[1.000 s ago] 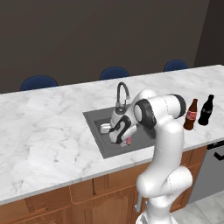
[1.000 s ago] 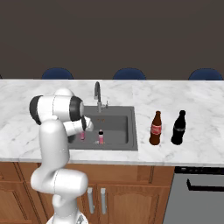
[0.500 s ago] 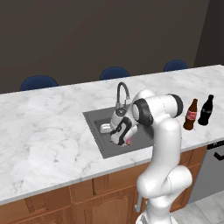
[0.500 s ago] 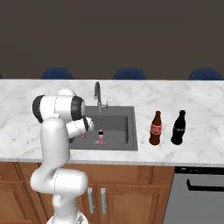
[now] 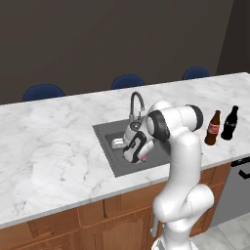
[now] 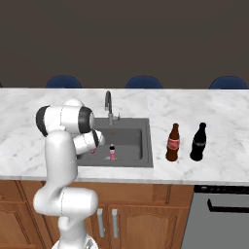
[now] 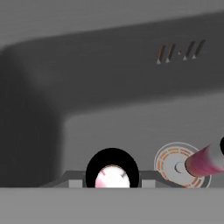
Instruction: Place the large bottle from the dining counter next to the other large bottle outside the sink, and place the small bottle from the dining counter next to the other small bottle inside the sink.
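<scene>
barely any movement since a second ago: the gripper (image 5: 140,157) has edged slightly lower and nearer in the sink (image 5: 108,134), and the base views are unchanged. in the hand view its jaws are pinched on the small bottle (image 7: 112,175), seen from the top as a dark cap ring with a pale pink centre. just to its right the other small bottle (image 7: 203,161) stands by the round drain (image 7: 170,159); the right base view shows it (image 6: 112,152) upright on the basin floor. out on the dining counter (image 6: 209,109), right of the sink, the other large bottle (image 6: 172,142) and the large bottle (image 6: 198,141) stand side by side, apart.
</scene>
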You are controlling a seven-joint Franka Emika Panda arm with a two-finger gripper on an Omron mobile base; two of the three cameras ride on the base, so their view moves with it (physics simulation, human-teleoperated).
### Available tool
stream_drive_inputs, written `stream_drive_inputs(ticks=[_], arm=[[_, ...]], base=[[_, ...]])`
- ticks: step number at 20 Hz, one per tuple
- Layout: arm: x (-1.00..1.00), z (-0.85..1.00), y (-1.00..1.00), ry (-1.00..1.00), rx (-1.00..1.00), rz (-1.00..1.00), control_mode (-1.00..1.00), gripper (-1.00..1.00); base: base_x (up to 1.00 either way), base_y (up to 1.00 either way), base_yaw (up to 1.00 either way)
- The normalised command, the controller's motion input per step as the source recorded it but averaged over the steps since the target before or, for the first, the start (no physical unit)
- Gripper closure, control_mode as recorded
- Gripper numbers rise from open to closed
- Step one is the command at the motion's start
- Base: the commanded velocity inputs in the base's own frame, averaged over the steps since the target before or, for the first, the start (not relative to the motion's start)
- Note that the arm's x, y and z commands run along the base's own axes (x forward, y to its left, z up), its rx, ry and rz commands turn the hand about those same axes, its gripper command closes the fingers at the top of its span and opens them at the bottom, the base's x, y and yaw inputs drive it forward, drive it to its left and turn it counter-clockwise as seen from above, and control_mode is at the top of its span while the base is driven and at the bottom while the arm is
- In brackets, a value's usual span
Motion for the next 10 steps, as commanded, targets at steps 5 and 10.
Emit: stream_drive_inputs(ticks=[5, 10], arm=[[0.00, -0.07, 0.00, 0.07, -0.01, 0.00, -1.00, 1.00], [0.00, -0.01, 0.00, 0.19, -0.03, 0.00, -1.00, 1.00]], base=[[0.00, 0.00, 0.00], [0.00, 0.00, 0.00]])
